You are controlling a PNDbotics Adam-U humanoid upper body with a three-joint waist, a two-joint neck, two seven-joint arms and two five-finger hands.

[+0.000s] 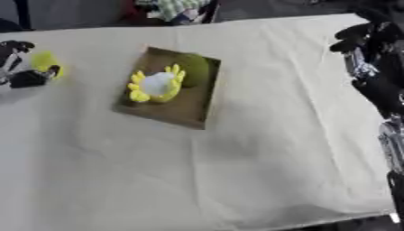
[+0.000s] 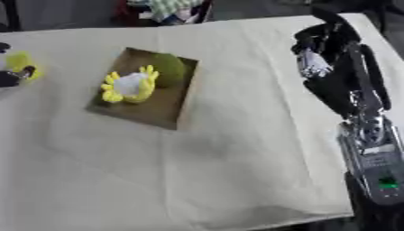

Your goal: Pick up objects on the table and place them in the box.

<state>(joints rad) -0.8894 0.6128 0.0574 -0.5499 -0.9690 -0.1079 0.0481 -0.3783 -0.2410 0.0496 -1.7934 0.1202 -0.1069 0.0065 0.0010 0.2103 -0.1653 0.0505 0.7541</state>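
A shallow brown cardboard box lies left of the table's middle. Inside it are a round green object and a yellow toy with a white centre. At the far left edge my left hand has its fingers open at a small yellow-green object, just above the cloth and well left of the box. My right hand hangs over the table's far right corner with relaxed fingers and holds nothing.
A cream cloth covers the whole table. My right forearm runs down the right side. Beyond the far edge stands a chair with checked cloth.
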